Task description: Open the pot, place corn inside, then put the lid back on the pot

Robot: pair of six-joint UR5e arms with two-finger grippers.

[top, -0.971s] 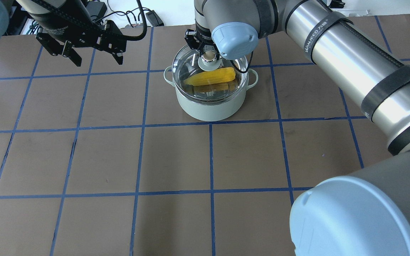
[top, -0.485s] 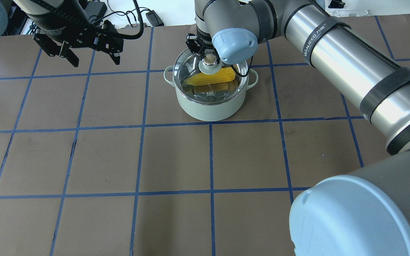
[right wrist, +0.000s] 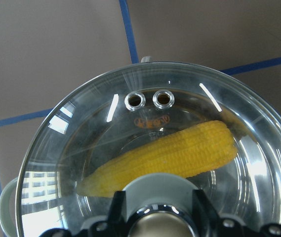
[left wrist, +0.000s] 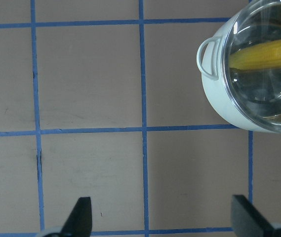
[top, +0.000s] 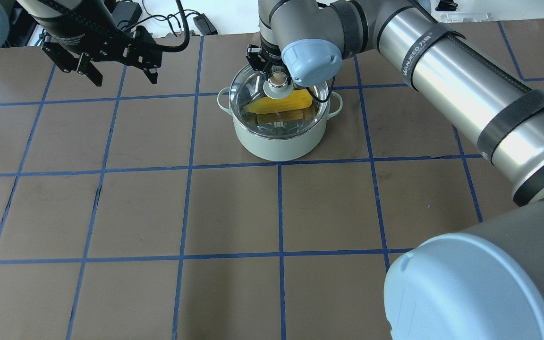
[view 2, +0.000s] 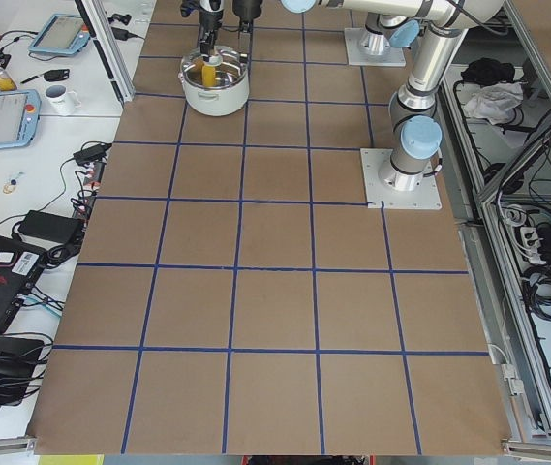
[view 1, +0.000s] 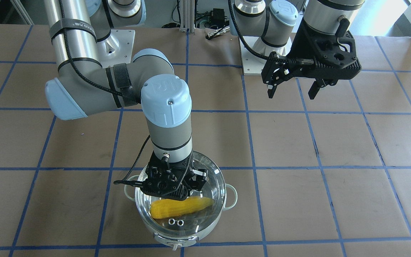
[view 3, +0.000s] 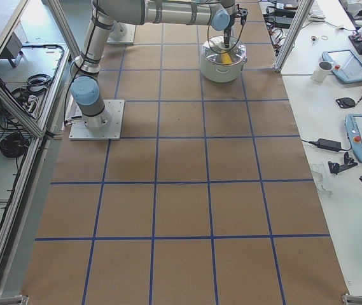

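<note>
Right hand (view 1: 172,185) is pinched on the knob of the lid (right wrist: 130,133). I see that best in the right wrist view, where a black finger presses against each side of the knob at the bottom edge. From overhead the wrist joint covers most of the hand, and I can make out only the knob's beige cap.

The lid sits on the pot (top: 276,141), which stands on the worktop (top: 234,212) at the side far from the robot. Corn (right wrist: 180,153) lies on its side inside the pot, under the glass, with its pointed end toward the robot's left.

Left hand (top: 125,80) hangs above the worktop, well apart from the pot, with its fingers spread wide. Its own camera shows both tips at the bottom edge with brown paper and blue tape lines between them. The pot is cut off at the upper right corner of that view.

The front-facing and right wrist views show the rings (right wrist: 135,100) in the glass, side by side near the rim. The two side views give me only a small pot with a yellow spot in it.

My count is one pot, one lid, one corn, two rings, two loop handles (top: 223,101) and two hands
</note>
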